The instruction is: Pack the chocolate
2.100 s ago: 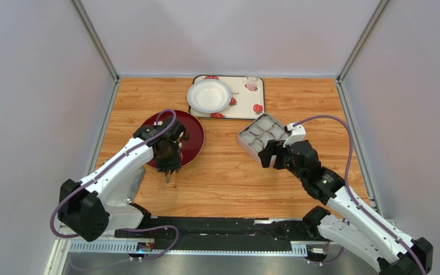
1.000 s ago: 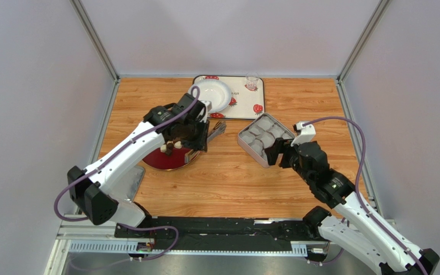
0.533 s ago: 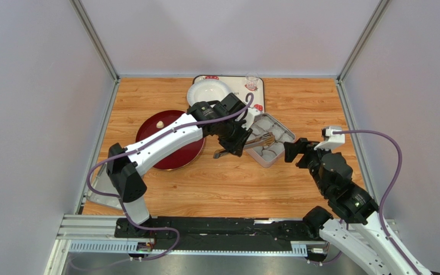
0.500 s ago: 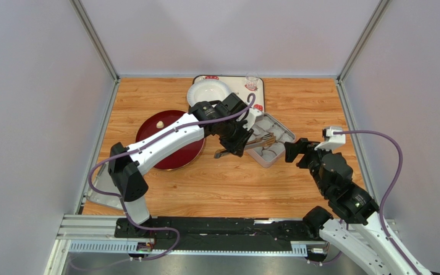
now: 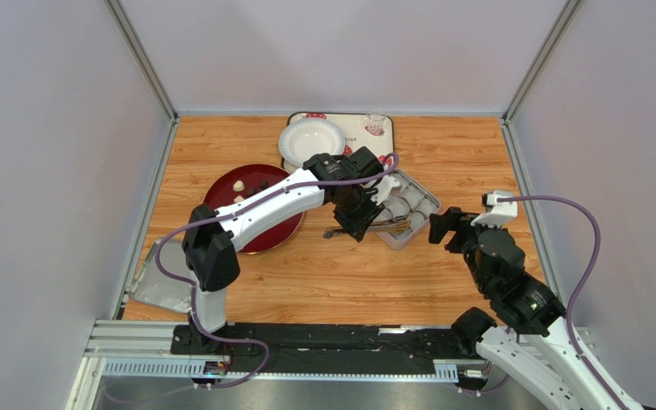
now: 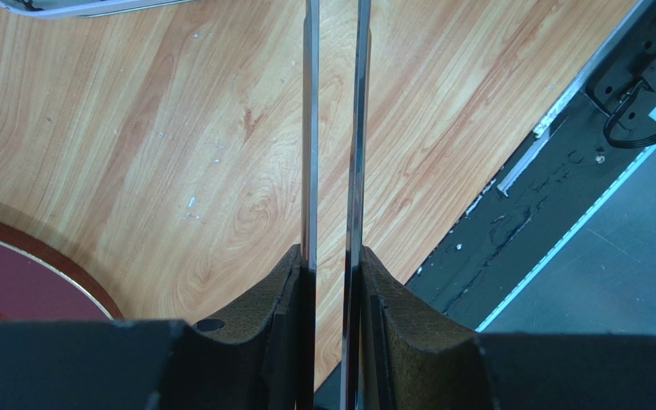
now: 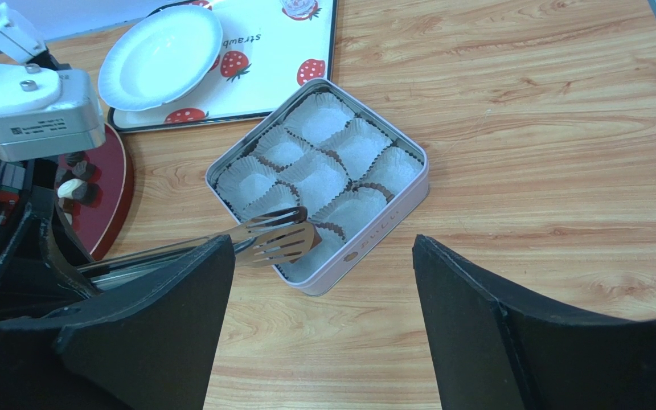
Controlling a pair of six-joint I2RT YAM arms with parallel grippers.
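Right wrist view: the tongs [image 7: 276, 239], clamped in the left jaws, now hang over the tin's [image 7: 374, 248] lower-left corner, swung over from the plate [image 7: 117, 201] a second ago. Delivery looks imminent, though any piece between the tips is hidden. Chocolate [image 7: 71, 187] remains on the plate, frame left. Right jaws, wide and empty, have backed off.

The left arm [image 5: 259, 203] stretches far out and across to the right, the left gripper [image 5: 355, 218] clamped tight on a pair of tongs [image 5: 389, 225], while the right arm [image 5: 511, 278] is bent, the right gripper [image 5: 443, 224] gaping wide, holding nothing.
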